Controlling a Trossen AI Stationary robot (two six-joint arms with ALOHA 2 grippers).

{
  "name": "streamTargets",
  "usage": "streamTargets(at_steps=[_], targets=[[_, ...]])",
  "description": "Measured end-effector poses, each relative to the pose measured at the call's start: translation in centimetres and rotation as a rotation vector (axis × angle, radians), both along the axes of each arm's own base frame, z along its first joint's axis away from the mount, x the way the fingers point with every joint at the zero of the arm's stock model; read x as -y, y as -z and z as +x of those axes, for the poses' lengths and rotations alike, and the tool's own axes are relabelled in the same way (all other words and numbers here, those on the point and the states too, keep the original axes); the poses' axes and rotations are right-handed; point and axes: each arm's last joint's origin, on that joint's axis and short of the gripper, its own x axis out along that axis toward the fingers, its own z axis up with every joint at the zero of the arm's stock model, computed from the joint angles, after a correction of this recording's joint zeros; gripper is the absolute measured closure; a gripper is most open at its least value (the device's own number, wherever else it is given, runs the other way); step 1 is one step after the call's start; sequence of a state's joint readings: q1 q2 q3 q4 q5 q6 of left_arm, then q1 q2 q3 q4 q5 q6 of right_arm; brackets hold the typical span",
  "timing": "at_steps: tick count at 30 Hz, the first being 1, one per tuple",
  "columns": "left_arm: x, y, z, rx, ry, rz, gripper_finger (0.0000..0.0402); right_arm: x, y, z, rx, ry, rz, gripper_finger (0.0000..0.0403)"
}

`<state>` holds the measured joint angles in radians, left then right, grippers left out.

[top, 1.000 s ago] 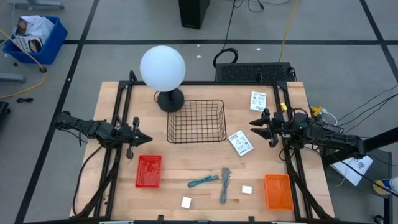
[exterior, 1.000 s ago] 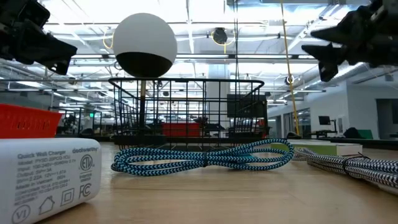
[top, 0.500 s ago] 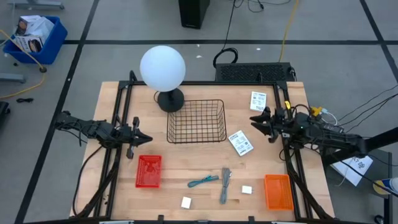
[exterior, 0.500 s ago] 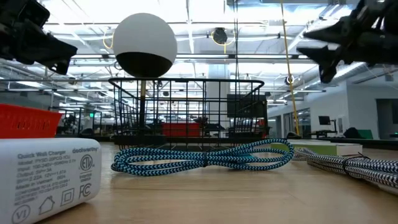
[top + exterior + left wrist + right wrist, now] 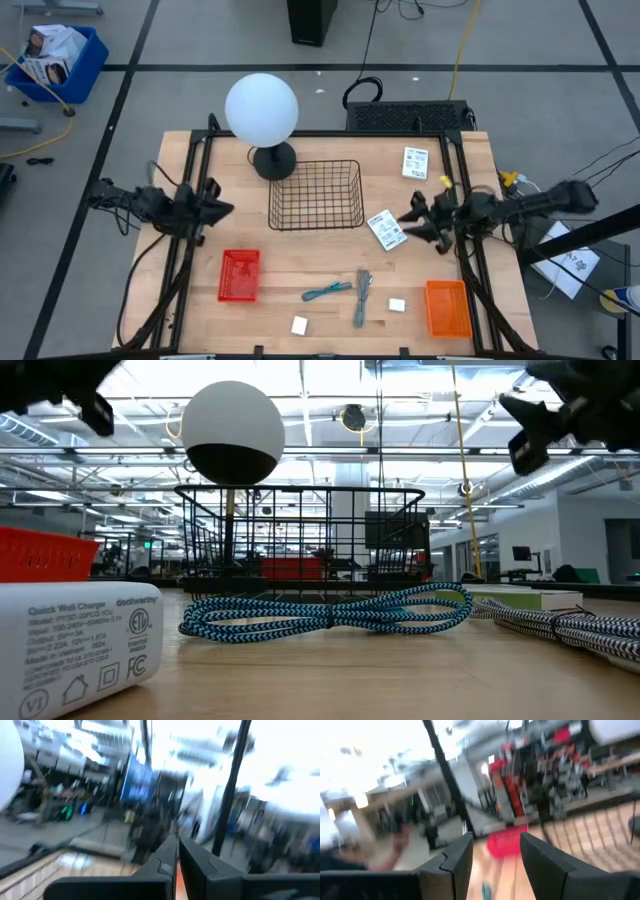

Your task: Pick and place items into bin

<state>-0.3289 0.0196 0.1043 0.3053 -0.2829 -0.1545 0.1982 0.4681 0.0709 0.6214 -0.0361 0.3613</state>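
The white charger (image 5: 75, 645) reads "Quick Wall Charger"; right hand (image 5: 415, 221) open, left hand (image 5: 222, 208) closed.

Your right gripper (image 5: 413, 222) sits just right of one packet (image 5: 387, 229), with the second packet (image 5: 416, 162) behind it near the table's far edge and the wire basket (image 5: 316, 194) to its left past the first packet. Your left gripper (image 5: 218, 209) sits left of that basket, the lamp (image 5: 262, 110) behind it and a mesh tray (image 5: 239, 275) in front. Toward the near edge, between both grippers, lie a braided cable (image 5: 328, 291), a second cable (image 5: 362, 296) and two blocks (image 5: 299, 325) (image 5: 397, 305), with another tray (image 5: 447, 307) in front of your right gripper.
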Motion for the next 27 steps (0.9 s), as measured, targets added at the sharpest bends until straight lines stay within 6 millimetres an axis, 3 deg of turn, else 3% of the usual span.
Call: streamTargets(at_steps=[1,7,12,15,22,27], targets=[[-0.1,-0.4,-0.1,0.039,0.001,-0.018,0.0378,-0.6,0.4,0.2,-0.038,-0.014,-0.027,0.0248],[-0.3,-1.5,-0.7,0.168,-0.008,-0.044,0.0378,-5.1,-2.2,2.5,-0.029,-0.046,-0.174,0.0248],[-0.4,-1.2,-0.5,0.124,-0.064,-0.077,0.0378,-10.1,-4.3,6.7,-0.081,-0.030,-0.297,0.0248],[-0.4,-1.1,-0.3,0.106,-0.060,-0.114,0.0378,-12.4,-4.6,10.1,-0.186,-0.041,-0.380,0.0248],[0.4,-0.6,1.0,0.035,0.047,-0.050,0.0378,-13.3,-4.2,16.6,-0.579,0.020,-0.496,0.0246],[1.0,-0.8,2.2,0.053,0.097,0.010,0.0346,-13.7,-3.3,18.9,-0.737,-0.060,-0.540,0.0212]])
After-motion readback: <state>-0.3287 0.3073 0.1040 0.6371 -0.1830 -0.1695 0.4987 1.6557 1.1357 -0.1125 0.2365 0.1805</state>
